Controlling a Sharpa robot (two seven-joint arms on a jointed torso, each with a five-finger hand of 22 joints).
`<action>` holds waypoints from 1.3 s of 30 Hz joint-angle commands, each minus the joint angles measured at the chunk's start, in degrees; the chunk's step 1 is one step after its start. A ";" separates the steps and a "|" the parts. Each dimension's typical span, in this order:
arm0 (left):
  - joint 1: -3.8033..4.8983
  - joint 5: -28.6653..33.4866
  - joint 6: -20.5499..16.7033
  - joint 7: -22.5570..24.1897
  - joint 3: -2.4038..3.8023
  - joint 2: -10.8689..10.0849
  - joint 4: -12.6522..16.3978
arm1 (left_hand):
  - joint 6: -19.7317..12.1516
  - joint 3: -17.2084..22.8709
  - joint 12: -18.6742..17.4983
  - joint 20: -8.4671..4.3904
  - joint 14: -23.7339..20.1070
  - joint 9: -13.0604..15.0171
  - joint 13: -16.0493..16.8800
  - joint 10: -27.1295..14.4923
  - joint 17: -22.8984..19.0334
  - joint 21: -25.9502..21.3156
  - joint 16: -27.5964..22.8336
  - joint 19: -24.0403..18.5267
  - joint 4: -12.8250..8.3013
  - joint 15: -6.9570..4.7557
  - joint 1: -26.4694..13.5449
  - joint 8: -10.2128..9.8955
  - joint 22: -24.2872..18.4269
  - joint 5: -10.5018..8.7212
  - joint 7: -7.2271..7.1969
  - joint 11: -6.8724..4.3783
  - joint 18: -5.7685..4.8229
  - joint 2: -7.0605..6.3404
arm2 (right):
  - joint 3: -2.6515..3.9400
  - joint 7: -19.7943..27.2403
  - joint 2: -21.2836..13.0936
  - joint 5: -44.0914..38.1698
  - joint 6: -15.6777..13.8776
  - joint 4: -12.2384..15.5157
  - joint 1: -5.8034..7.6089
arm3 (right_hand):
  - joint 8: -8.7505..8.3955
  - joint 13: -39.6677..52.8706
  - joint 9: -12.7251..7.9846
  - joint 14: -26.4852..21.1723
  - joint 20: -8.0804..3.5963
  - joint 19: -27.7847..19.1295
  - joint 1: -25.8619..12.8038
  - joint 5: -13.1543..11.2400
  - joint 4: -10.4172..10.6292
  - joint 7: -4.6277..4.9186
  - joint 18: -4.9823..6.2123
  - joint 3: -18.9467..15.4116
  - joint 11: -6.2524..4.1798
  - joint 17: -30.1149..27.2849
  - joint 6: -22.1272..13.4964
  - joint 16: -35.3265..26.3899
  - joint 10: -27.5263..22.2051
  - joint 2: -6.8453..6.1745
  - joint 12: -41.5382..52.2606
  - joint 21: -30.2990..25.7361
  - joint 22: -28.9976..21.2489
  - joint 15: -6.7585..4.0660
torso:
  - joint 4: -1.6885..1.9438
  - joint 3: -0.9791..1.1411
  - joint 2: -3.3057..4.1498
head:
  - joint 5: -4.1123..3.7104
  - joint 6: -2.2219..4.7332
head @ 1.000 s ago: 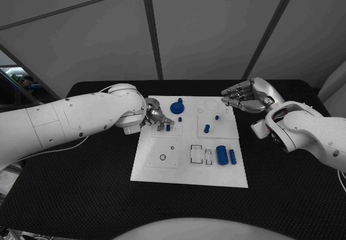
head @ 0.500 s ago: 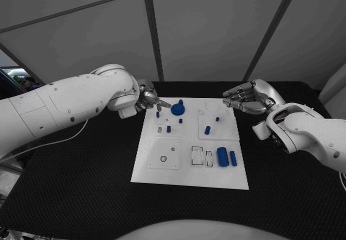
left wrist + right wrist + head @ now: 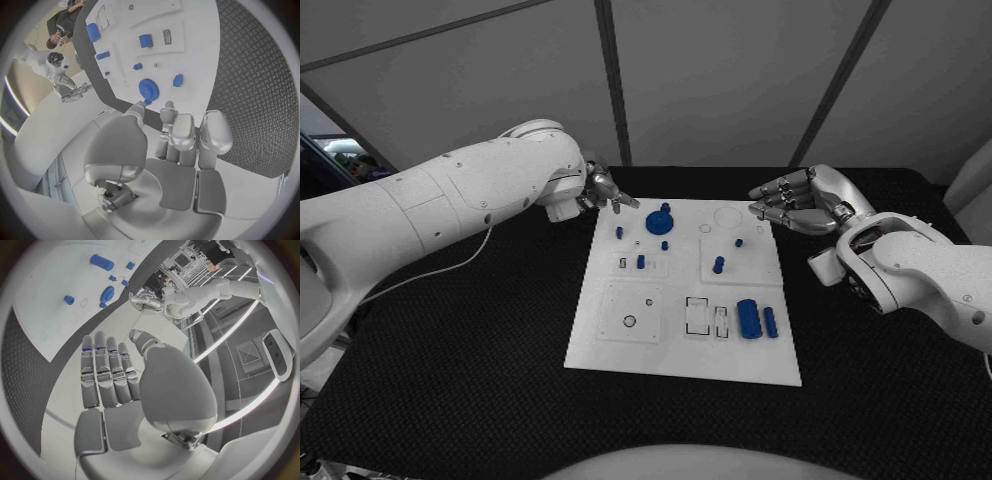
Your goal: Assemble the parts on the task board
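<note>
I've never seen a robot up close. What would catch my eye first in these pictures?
Probably the white task board in the middle of the black table, dotted with small blue parts; the biggest is a blue gear near its far edge. Then the two silver hands: the left hand hovers at the board's far left corner, and the right hand hangs past its far right corner, neither holding anything.

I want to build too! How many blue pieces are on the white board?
9: a gear and six small pegs at the far end, two cylinders near the right edge. More could be hidden.
</note>
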 commanded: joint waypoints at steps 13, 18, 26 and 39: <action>-0.92 -4.53 6.25 1.69 -1.10 2.77 -6.72 | 1.21 -1.52 0.70 0.28 0.31 -1.39 0.03 -0.08 0.63 0.36 0.52 0.65 0.57 0.40 1.23 -0.37 0.99 0.14 0.19 -0.18 -0.46 0.94 | 0.03 0.16 0.19 0.14 0.43 0.11 0.07 | -0.21 -0.06 -0.06 -0.69 0.44 -0.03 -0.68 0.36 0.04 0.06 0.24 0.14 0.14 -0.12 -0.28 -0.19 -0.44 -0.09 -0.16 -0.51 -0.18 0.02 | -0.05 -0.03 -0.06 | 0.21 -0.48; -1.02 -4.64 6.28 1.98 -1.12 2.85 -7.15 | 1.52 -1.85 0.85 0.24 0.45 -1.71 0.08 0.07 0.91 0.51 0.79 0.79 0.70 0.34 1.42 -0.33 1.20 0.14 0.10 -0.25 -0.50 1.07 | 0.03 0.16 0.28 0.14 0.47 0.07 0.07 | -0.21 -0.06 -0.06 -0.69 0.44 -0.03 -0.68 0.36 0.04 0.06 0.24 0.14 0.14 -0.12 -0.28 -0.19 -0.44 -0.09 -0.16 -0.51 -0.18 0.02 | 0.07 -0.03 -0.07 | 0.09 -0.48; -1.06 -4.64 6.66 2.00 -1.13 2.65 -6.81 | 2.04 -2.33 1.02 0.17 0.62 -2.20 0.10 0.29 1.18 0.72 1.07 1.00 0.91 0.25 1.69 -0.26 1.49 0.17 -0.04 -0.37 -0.56 1.34 | 0.03 0.15 0.39 0.14 0.47 -0.03 0.06 | -0.21 -0.06 -0.06 -0.69 0.44 -0.03 -0.68 0.36 0.04 0.06 0.24 0.14 0.14 -0.12 -0.28 -0.19 -0.44 -0.09 -0.16 -0.51 -0.18 0.02 | 0.06 0.00 -0.11 | 0.11 -0.64; -1.06 -3.95 7.50 1.64 -1.14 2.23 -5.21 | 2.79 -3.10 1.37 0.04 0.86 -2.88 0.24 0.71 1.58 1.04 1.46 1.32 1.29 0.09 2.02 -0.11 1.95 0.16 -0.26 -0.57 -0.66 1.76 | 0.03 0.08 0.52 0.14 0.50 -0.21 0.06 | -0.21 -0.05 -0.06 -0.73 0.46 -0.03 -0.67 0.37 0.00 0.07 0.25 0.19 0.14 -0.15 -0.31 -0.17 -0.47 -0.03 -0.15 -0.59 -0.23 0.03 | 0.09 -0.03 -0.09 | -0.01 -0.63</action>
